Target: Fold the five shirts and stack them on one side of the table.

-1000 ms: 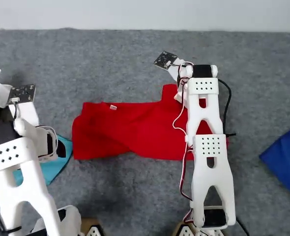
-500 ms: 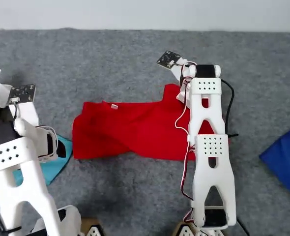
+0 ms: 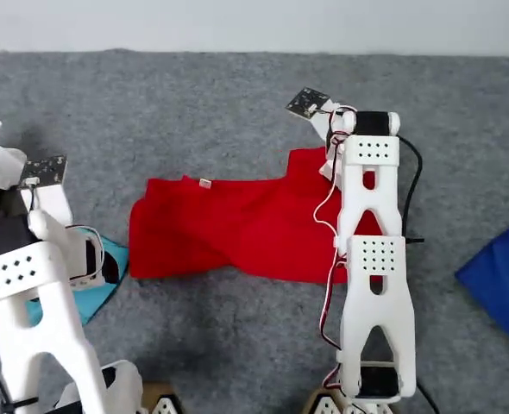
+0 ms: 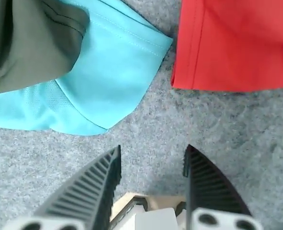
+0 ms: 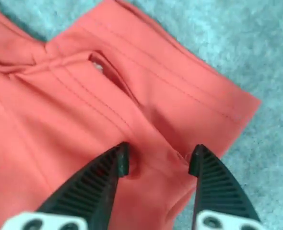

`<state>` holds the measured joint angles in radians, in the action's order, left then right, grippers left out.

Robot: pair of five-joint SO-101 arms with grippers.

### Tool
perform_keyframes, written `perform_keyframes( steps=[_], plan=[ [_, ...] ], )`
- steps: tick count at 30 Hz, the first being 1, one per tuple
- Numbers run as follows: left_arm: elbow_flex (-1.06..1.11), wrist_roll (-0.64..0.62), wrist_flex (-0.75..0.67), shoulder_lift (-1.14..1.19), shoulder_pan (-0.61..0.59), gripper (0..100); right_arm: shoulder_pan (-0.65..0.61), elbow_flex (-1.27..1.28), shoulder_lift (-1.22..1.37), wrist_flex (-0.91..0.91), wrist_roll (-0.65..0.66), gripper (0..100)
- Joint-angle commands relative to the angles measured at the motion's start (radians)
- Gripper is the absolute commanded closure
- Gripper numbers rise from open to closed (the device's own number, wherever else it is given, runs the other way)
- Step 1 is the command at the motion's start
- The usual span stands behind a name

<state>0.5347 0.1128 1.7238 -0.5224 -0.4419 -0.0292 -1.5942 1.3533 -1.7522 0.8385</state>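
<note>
All I work on lies over a grey, coarse-piled carpet that runs from the lower edge of the high view up to a plain white band across the top of the frame. At the bottom edge a tan wooden block sits left of centre, and a second tan block sits right of centre.

High view: fixed overhead, facing down, far enough to take in the whole bench.
Left wrist view: close, downward past the left gripper, sharing the red shirt left end.
Right wrist view: closest, over its right end.
</note>
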Motion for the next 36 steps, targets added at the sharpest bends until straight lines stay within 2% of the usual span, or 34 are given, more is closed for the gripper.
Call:
perform_keyframes(
  steps=[1, 7, 19, 33, 36],
  plan=[
    [0.001, 0.015, 0.034, -0.029, -0.003, 80, 0.012, -0.041, -0.035, -0.035, 0.009, 80.9],
    [0.001, 0.015, 0.034, -0.029, -0.003, 80, 0.013, -0.040, -0.015, 0.010, 0.008, 99.5],
    [0.001, 0.015, 0.034, -0.029, -0.003, 80, 0.016, -0.092, -0.007, -0.016, 0.008, 99.0],
    [0.001, 0.015, 0.034, -0.029, -0.003, 80, 0.015, -0.089, -0.114, 0.018, 0.005, 99.0],
    [0.001, 0.015, 0.034, -0.029, -0.003, 80, 0.016, -0.089, -0.128, 0.047, -0.037, 99.0]
  ],
)
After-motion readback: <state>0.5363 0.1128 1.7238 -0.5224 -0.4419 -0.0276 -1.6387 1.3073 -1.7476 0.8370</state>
